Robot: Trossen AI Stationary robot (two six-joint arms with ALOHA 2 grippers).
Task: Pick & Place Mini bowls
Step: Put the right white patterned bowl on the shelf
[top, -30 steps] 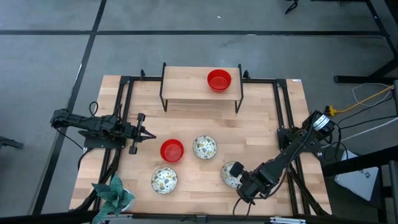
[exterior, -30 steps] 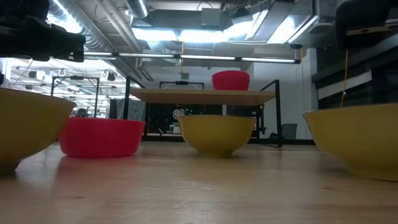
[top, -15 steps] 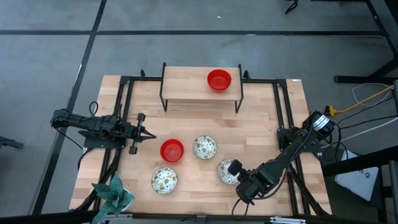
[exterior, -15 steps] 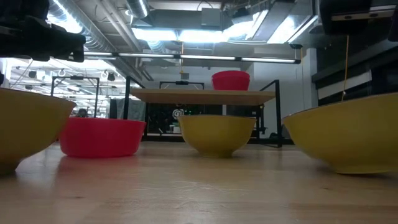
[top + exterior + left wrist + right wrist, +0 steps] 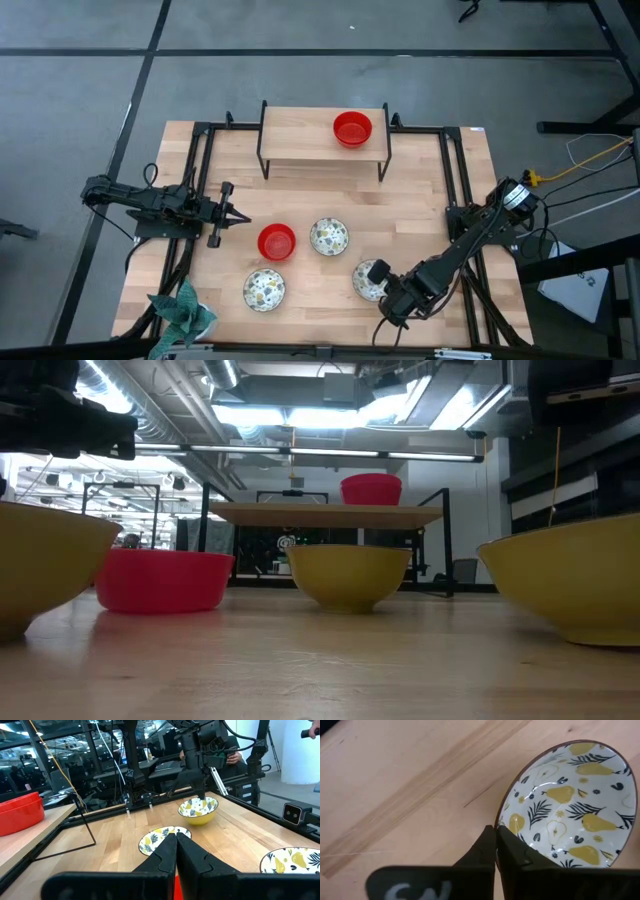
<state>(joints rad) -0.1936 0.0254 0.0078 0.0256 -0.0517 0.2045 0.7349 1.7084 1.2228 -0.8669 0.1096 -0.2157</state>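
My right gripper point(image 5: 384, 284) stands at the table's near right, pointing steeply down, shut on a white bowl with a yellow pear and leaf pattern point(image 5: 565, 815). That bowl is yellow outside and fills the right of the low view point(image 5: 575, 585). Two more patterned bowls point(image 5: 329, 236) point(image 5: 264, 289) and a red bowl point(image 5: 277, 241) sit on their bases on the table. Another red bowl point(image 5: 352, 128) stands on the raised shelf point(image 5: 300, 140). At the table's left side my left gripper point(image 5: 238, 215) waits level, shut and empty. My right gripper pinches the patterned bowl's rim point(image 5: 498, 823) on the bowl's near right side. One finger point(image 5: 512, 852) is inside the bowl and the other point(image 5: 481, 847) is outside. The fingers come from above, slanting down. The bowl sits tilted point(image 5: 560, 535); whether its base clears the table I cannot tell.
A teal-green leafy object point(image 5: 183, 310) lies at the near left corner. Black frame rails point(image 5: 455, 180) run along both table sides. Bare wood lies between the shelf and the bowls. People and equipment show in the room beyond the table.
My right gripper has carried the held bowl a little toward the table's left and back again; the bowl stands near where it was a second ago. The left arm has kept still.
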